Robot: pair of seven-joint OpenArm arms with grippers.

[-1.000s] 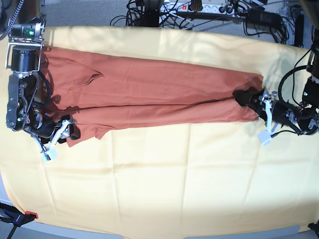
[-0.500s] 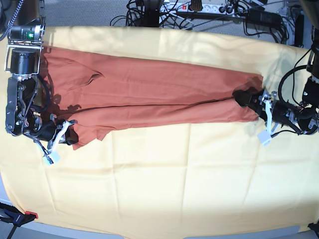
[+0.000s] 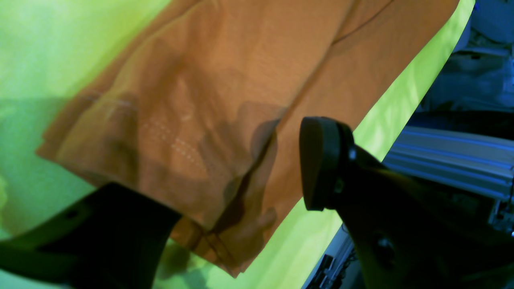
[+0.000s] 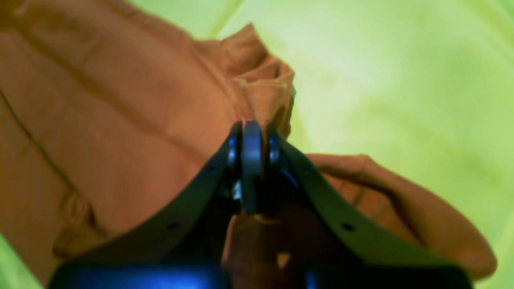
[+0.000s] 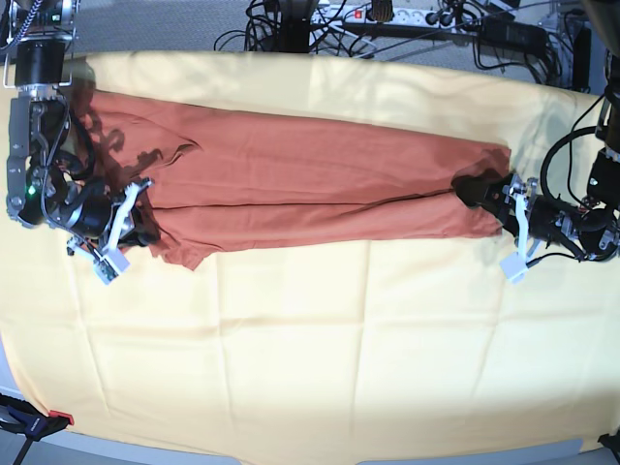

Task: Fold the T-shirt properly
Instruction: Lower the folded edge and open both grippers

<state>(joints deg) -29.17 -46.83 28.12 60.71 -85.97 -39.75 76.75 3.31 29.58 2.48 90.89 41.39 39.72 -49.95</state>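
- Your right gripper [image 4: 252,132] has snapped its jaws tight on the T-shirt [image 5: 310,189] corner – a sec ago they stood wide.
- It's lifted that corner up and inward; fold step underway.
- Left gripper [image 3: 225,200]: jaws wide, holding nothing, straddling the opposite hem – unchanged.
- Shirt lies lengthwise on the pale yellow cloth [image 5: 310,358] over the table.

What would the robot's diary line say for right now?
right gripper: shut on T-shirt corner | left gripper: open at other end | yellow cloth: under shirt
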